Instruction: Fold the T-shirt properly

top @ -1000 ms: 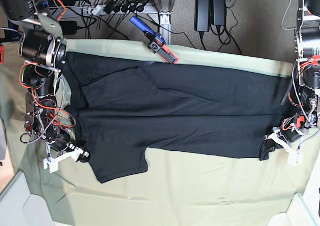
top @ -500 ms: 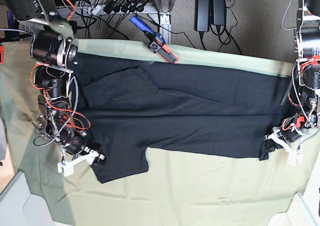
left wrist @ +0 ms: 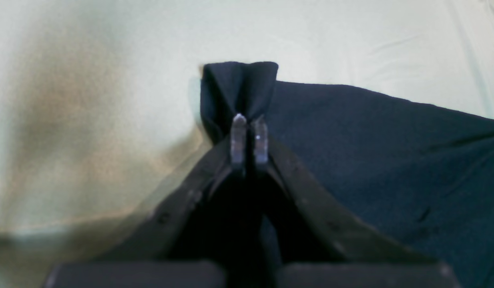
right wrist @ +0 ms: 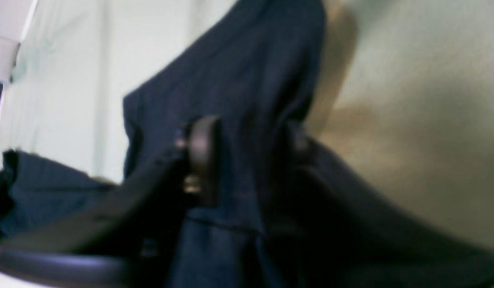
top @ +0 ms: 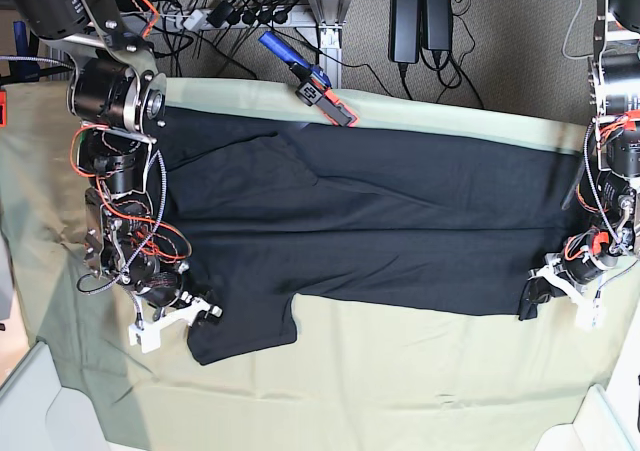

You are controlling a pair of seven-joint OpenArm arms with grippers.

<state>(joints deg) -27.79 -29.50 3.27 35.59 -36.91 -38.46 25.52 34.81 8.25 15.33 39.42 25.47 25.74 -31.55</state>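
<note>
One black T-shirt point(top: 370, 231) lies spread lengthwise across the pale green cloth point(top: 400, 381), folded into a long band that runs from the left arm's side to the right edge of the base view. Its far edge sits just inside the far edge of the cloth; its near edge leaves a broad strip of bare cloth toward the viewer. One sleeve point(top: 245, 326) juts out toward the near side at the left end.

There are two arms, one at each end of the shirt. The left gripper point(top: 537, 296), on the right side of the base view, is closed tight on the near right corner of the T-shirt point(left wrist: 391, 160); in its wrist view the two fingertips point(left wrist: 239, 138) meet with a bunched peak of black fabric pinched between them, and bare cloth lies beyond. The right gripper point(top: 195, 313) sits at the near left sleeve, and in its wrist view its jaws stand on either side of a raised fold of the T-shirt point(right wrist: 247, 100), the fabric filling the gap, as it closes on the sleeve but does not yet grip it.

Beyond the far edge, one blue and red tool point(top: 308, 79), two black power adapters point(top: 420, 21) and a tangle of cables point(top: 210, 16) lie on the floor.
</note>
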